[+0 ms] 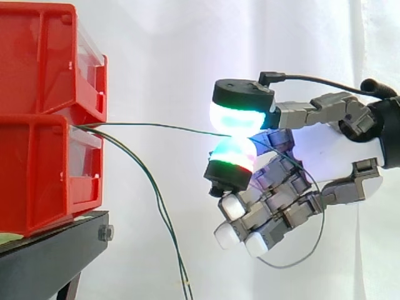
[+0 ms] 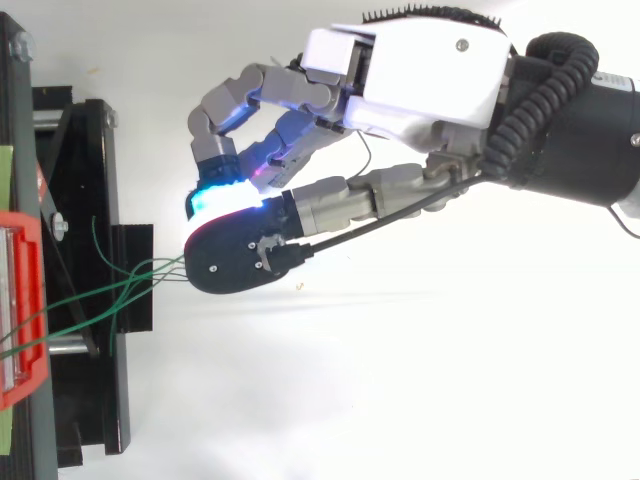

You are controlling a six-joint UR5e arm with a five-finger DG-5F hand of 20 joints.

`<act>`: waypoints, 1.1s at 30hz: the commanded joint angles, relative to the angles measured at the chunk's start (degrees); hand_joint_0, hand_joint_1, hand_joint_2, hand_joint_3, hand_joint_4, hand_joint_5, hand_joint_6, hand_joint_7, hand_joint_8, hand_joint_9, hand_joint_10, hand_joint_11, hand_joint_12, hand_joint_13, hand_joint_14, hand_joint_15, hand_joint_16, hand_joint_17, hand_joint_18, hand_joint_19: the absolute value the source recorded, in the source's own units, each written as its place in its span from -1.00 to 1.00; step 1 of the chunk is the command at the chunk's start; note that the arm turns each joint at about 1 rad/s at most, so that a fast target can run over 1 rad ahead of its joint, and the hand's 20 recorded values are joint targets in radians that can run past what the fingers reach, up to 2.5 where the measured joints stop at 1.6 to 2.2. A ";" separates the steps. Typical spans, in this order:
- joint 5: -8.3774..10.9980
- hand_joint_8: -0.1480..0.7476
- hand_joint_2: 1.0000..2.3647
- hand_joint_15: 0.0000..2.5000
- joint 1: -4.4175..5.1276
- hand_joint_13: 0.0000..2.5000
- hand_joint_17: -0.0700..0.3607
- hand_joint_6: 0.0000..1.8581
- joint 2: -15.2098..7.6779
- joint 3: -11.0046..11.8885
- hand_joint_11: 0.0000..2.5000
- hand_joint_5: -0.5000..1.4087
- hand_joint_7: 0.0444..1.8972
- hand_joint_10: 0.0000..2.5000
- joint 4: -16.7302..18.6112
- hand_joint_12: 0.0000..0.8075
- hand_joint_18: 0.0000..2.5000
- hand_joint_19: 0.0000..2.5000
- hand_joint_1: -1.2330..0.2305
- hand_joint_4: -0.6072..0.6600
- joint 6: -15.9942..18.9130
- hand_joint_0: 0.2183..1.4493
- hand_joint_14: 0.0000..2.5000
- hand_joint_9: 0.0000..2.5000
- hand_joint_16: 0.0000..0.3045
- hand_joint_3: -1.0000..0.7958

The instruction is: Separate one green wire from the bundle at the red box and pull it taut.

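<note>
white curtain (image 1: 162,50) behind everything. two red bins stacked at left, upper bin (image 1: 37,56) on lower bin (image 1: 37,175), both on a black stand (image 1: 50,256). the green wires come out at the seam between the two bins, on the side facing the hand.

one green wire (image 1: 162,127) runs almost level and straight from that seam to the hand (image 1: 337,156). it's pinched between two glowing fingertips (image 1: 240,115), the upper white-cyan, the lower green-red. the other fingers are curled under the palm, away from the wire. past the pinch a loose tail (image 1: 281,265) loops down in front of the curled fingers.

the rest of the bundle (image 1: 156,206) sags from the same seam and drops out of the bottom of the side view. it hangs in the gap between bins and hand, below the straight wire and not touching the hand. from the top view the wires fan out (image 2: 120,290) over the stand's edge.

both bins have clear front panels – contents can't be made out. a pale green strip (image 1: 7,237) sits under the lower bin – too small to read anything on it.
</note>
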 commanded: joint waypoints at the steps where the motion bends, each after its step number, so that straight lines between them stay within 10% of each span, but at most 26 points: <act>1: 0.05 -0.03 -0.96 -0.69 0.00 -0.44 -0.13 -0.06 0.00 0.02 -0.34 -0.65 0.27 -0.98 0.00 -0.14 -0.50 -0.69 -0.33 -0.05 -0.06 -0.40 -0.99 -0.21 -0.66 0.05; 17: -0.04 -0.02 -0.96 -0.70 0.00 -0.44 -0.12 -0.05 0.00 -2.61 -0.34 -0.64 0.27 -0.98 3.96 -0.12 -0.49 -0.71 -0.35 -0.08 -0.24 -0.38 -0.99 -0.20 -0.65 0.08; 33: -0.30 0.01 -0.97 -0.71 0.88 -0.44 -0.11 -0.05 0.00 -9.12 -0.34 -0.63 0.30 -0.99 23.20 -0.11 -0.48 -0.72 -0.36 -0.07 -0.15 -0.37 -0.99 -0.17 -0.65 0.11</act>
